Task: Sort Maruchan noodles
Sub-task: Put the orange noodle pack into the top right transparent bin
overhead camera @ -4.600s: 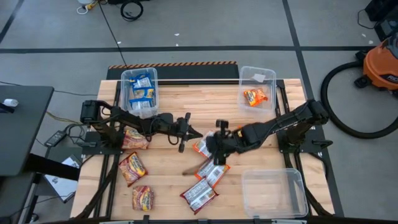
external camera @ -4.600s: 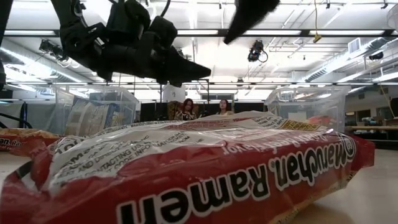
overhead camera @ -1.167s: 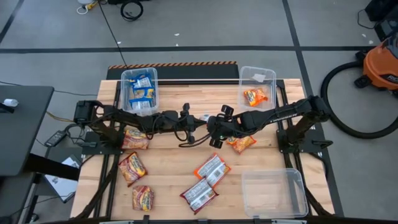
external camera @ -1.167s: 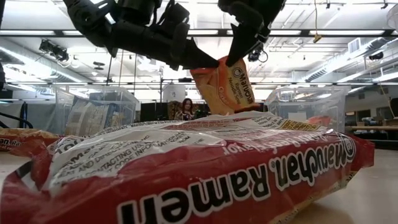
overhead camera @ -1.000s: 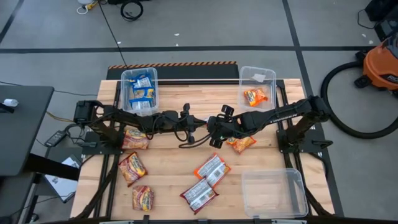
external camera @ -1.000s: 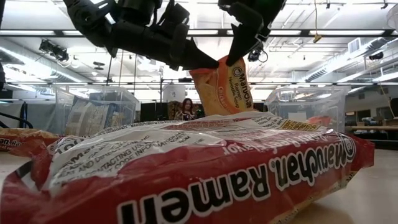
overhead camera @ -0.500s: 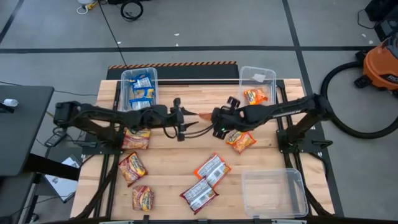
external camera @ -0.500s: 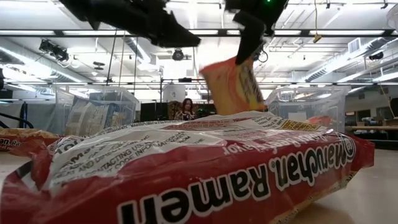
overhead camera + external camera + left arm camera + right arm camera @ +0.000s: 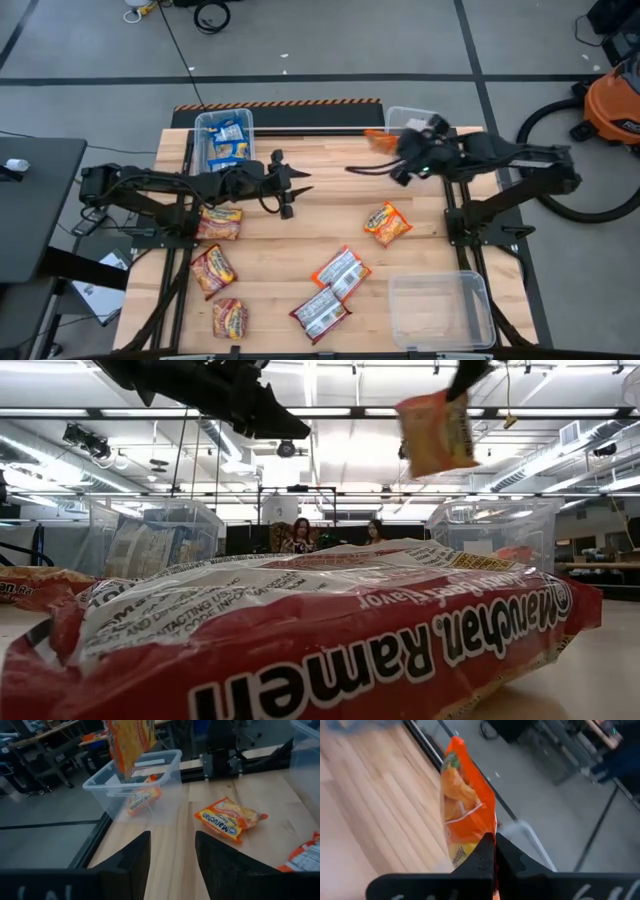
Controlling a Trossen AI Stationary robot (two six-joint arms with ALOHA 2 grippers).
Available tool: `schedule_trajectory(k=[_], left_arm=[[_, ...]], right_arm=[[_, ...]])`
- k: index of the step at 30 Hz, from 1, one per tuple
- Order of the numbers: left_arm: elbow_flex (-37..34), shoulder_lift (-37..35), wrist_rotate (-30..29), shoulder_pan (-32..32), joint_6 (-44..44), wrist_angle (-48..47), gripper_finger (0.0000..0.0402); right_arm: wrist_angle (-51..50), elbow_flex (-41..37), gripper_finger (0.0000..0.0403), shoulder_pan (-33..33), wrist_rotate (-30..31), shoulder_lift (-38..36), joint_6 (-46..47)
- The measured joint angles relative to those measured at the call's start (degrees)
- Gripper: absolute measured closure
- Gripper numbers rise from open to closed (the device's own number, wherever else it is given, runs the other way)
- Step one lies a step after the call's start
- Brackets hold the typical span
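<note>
The right gripper point(image 9: 492, 851) is pinched tight on the upper edge of an orange packet point(image 9: 465, 812), which hangs in the air just beside the near rim of the orange bin point(image 9: 432, 122) at the table's far right corner. One orange packet already lies in that bin, and another orange packet on the boards point(image 9: 387, 222) lies near it, toward the table's middle. The left gripper point(image 9: 290, 187), well apart from the orange bin, hovers with its fingers spread and nothing between them. Bare wood lies between the two grippers. The blue bin point(image 9: 224, 140) stands opposite at the far left corner.
</note>
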Motion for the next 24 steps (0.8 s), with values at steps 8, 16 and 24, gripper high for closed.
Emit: schedule_trajectory(k=[8,16,24], left_arm=[[0.0,0.0,0.0,0.0,-0.1,-0.2,0.0242],[0.0,0.0,0.0,0.0,-1.0,0.8,0.0242],[0.0,0.0,0.0,-0.2,-2.5,0.8,0.0242]], right_arm=[[-8.5,-7.9,0.0400,-2.8,-4.6,-7.4,9.6],[1.9,-22.5,0.0400,-8.5,-15.6,-11.6,3.5],[8.1,-25.7,0.0399,-20.7,-31.7,-12.4,-4.4]])
